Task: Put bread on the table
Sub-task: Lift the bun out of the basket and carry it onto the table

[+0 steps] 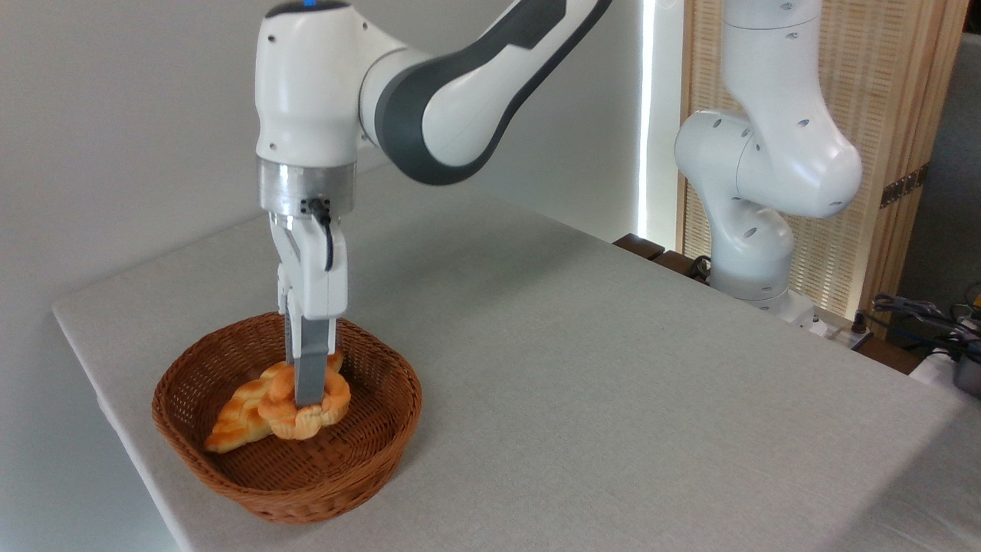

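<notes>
The bun sat inside the basket, pressed against the loaf that lay to its left, both resting on the woven floor. The claw stood straight down into the bun's swirled top, its near grey finger covering the bun's middle, so only the orange edges and paler base showed around it. The far finger was partly hidden behind the near one; whether the claw was clenched on the bun or merely spread around it could not be told from this view. The bun looked seated in the basket, not lifted, though its underside was partly masked. The arm came in from upper right, wrist vertical above the basket. The basket stood near the left front corner of the tabletop, whose grey cloth stretched bare to the right. By my judgement the task was at its grasping step: the reach into the basket was made, while the lift, the carry over the rim and the setting down on the cloth were all left to do. The loaf touching the bun might be dragged along on the lift.
</notes>
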Action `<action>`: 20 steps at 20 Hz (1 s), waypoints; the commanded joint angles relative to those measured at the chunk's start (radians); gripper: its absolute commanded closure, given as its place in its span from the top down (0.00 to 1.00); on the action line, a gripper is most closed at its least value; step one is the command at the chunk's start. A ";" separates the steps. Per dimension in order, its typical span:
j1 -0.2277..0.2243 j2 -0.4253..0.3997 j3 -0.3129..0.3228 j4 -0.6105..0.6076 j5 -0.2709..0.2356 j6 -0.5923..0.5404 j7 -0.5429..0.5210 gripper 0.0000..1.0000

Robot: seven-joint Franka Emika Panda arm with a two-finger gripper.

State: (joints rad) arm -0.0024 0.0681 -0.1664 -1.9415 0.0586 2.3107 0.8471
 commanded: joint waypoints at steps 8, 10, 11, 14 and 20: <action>0.002 -0.236 0.068 -0.083 -0.043 -0.413 0.059 0.28; -0.001 -0.290 0.074 -0.172 -0.043 -0.415 0.096 0.29; -0.004 -0.298 0.074 -0.200 -0.043 -0.415 0.108 0.32; -0.044 -0.294 0.074 -0.264 -0.030 -0.403 0.116 0.41; -0.054 -0.289 0.074 -0.295 -0.028 -0.370 0.118 1.00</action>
State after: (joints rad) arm -0.0474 -0.2075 -0.1075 -2.2285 0.0321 1.9259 0.9420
